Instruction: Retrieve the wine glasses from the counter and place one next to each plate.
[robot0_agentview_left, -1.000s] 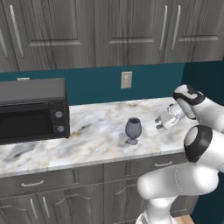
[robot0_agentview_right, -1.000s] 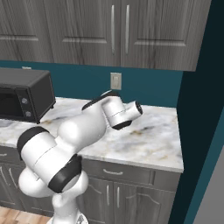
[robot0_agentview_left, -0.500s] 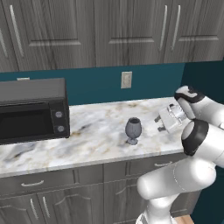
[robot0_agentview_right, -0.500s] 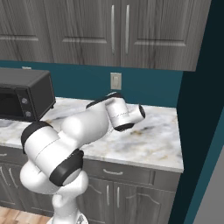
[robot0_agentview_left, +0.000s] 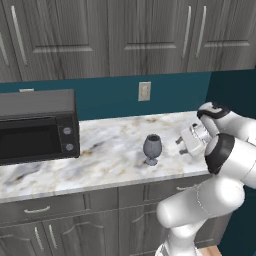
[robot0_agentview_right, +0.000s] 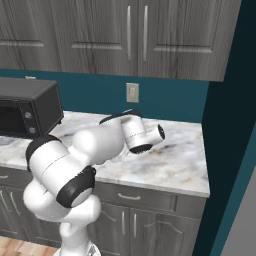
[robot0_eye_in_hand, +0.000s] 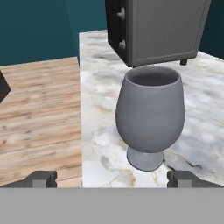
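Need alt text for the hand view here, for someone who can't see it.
A grey-blue wine glass stands upright on the marble counter, right of centre ahead of the open gripper. A dark microwave sits behind it; wood floor lies beyond the counter's edge.

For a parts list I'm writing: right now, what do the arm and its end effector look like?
The arm is glossy white with rounded, bulbous links and dark grey-black bands at the joints. The end effector is a boxy light-grey block; its two small dark finger tips are squared off. No cables or markings show.

No text, label, brand, number or sign can be read in any of the views. The front of the microwave (robot0_agentview_left: 37, 127), with its two round knobs, is seen without any readable marking.
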